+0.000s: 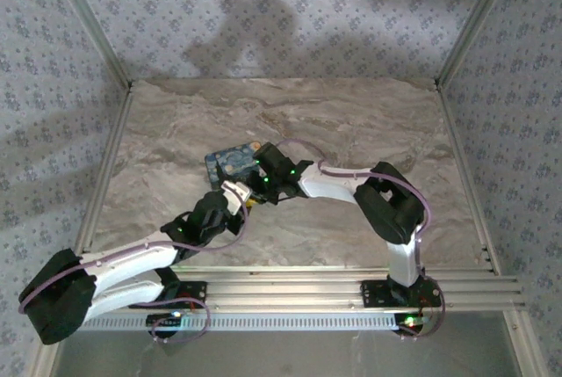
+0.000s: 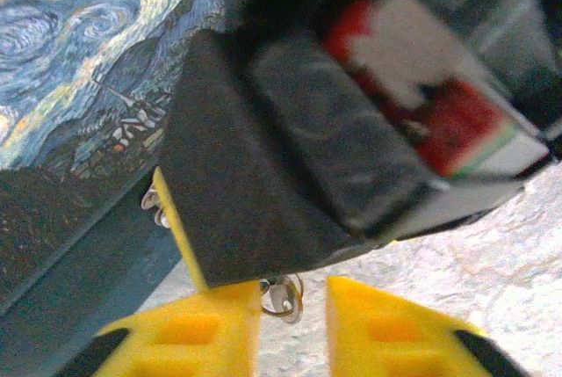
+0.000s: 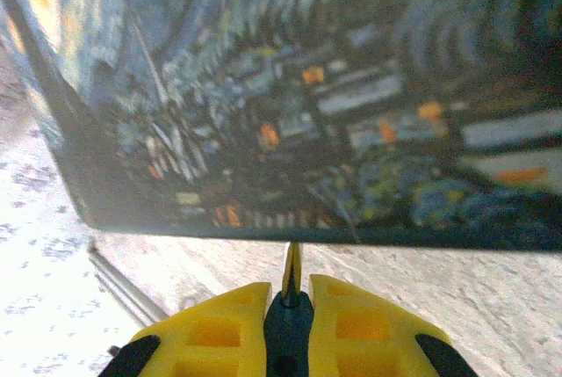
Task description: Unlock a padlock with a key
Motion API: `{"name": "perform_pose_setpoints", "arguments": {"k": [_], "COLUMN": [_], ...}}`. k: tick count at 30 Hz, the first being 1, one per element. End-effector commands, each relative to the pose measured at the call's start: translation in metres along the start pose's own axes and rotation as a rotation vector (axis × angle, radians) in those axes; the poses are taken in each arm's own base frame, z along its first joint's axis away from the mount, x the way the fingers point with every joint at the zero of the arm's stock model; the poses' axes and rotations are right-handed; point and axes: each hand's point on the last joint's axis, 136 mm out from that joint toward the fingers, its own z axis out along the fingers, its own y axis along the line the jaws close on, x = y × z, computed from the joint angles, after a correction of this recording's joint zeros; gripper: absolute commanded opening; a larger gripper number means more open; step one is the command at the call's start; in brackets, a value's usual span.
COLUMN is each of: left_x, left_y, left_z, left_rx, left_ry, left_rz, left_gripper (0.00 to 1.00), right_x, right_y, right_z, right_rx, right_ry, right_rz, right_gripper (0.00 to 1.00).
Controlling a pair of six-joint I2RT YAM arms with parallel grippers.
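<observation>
Right gripper (image 3: 290, 289): 2 yellow fingers pressed together, pinching key (image 3: 291, 268). Key blade points ahead, tip at lower edge of painted box (image 3: 334, 105); contact unclear. Left gripper (image 2: 294, 308): fingers spread, metal ring (image 2: 283, 296) in gap, right arm's black body directly ahead, box ahead-left. Box contents hidden.
</observation>
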Motion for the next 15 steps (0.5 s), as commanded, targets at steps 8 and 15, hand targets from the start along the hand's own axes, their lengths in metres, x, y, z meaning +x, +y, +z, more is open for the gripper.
{"name": "perform_pose_setpoints", "arguments": {"k": [8,15], "left_x": [-0.014,-0.015], "left_y": [0.027,0.033], "left_z": [-0.016,-0.033], "left_rx": [-0.018,-0.010], "left_ry": [-0.019,-0.065], "left_rz": [-0.383,-0.448], "left_gripper": [0.43,0.45], "right_x": [-0.003,-0.013], "right_y": [-0.047,-0.061], "right_z": [-0.019,-0.030], "right_rx": [0.005,0.022], "right_ry": [-0.019,-0.085], "right_rz": [0.113,0.122], "right_gripper": [0.00,0.00]}}
